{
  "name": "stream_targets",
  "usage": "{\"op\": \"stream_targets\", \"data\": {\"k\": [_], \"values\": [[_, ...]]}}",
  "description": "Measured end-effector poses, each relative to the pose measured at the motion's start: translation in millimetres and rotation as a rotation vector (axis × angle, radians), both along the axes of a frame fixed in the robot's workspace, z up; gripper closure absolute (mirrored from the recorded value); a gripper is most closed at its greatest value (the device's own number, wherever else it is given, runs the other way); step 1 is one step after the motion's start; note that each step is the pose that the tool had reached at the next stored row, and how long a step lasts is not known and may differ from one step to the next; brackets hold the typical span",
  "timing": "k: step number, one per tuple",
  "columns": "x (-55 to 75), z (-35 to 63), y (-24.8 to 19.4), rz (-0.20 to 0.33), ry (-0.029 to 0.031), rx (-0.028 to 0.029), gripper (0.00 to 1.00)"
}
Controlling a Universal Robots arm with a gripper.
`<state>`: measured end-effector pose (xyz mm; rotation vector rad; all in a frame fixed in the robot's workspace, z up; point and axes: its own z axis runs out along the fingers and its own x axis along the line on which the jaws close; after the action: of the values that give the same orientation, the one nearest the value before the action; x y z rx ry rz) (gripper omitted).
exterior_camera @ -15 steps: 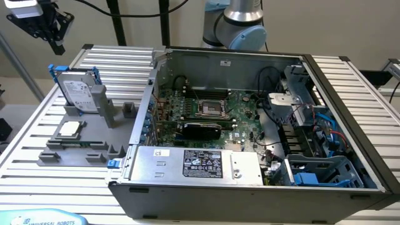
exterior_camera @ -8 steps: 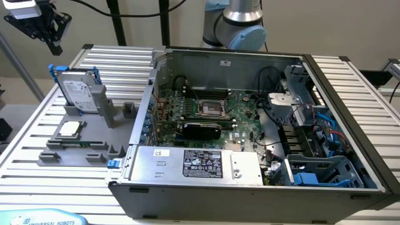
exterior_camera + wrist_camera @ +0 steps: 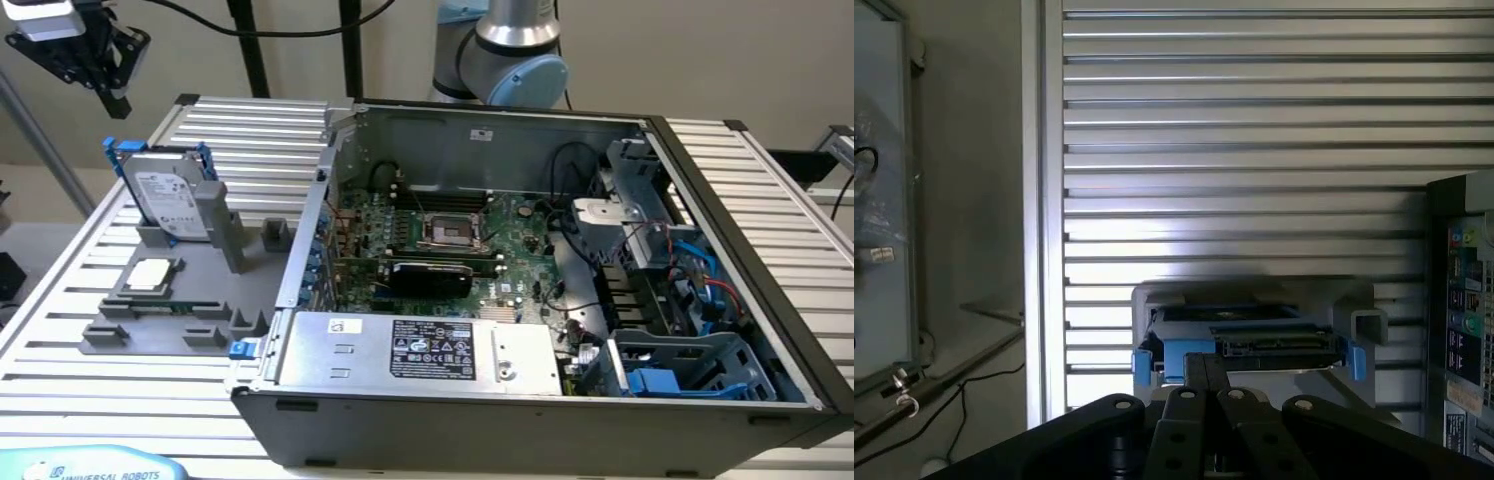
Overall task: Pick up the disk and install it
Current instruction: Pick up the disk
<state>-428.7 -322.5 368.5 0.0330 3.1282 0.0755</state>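
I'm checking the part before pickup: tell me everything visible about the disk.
The disk is a flat silver-grey metal hard drive with a white printed label, framed by a blue plastic carrier bracket. It stands upright on edge, slotted into a grey holder on the ribbed table, at the exterior view's left of the open computer case. The pincer hangs above it, apart; nothing grips it.

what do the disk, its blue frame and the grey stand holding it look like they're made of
disk: looks like bare metal, matt silver-grey, with a white label that seems to be paper.
blue frame: probably moulded plastic, going by its even saturated colour and slight sheen.
grey stand: likely plastic too, matt and blocky; the look leaves it open.
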Motion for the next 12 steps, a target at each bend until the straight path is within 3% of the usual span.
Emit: {"op": "stream_targets", "data": {"k": [8,12], "values": [[0.0,0.0,0.0,0.001,0.0,0.0,0.89],[-0.1,0.0,0.0,0.061,-0.0001,0.0,0.89]]}}
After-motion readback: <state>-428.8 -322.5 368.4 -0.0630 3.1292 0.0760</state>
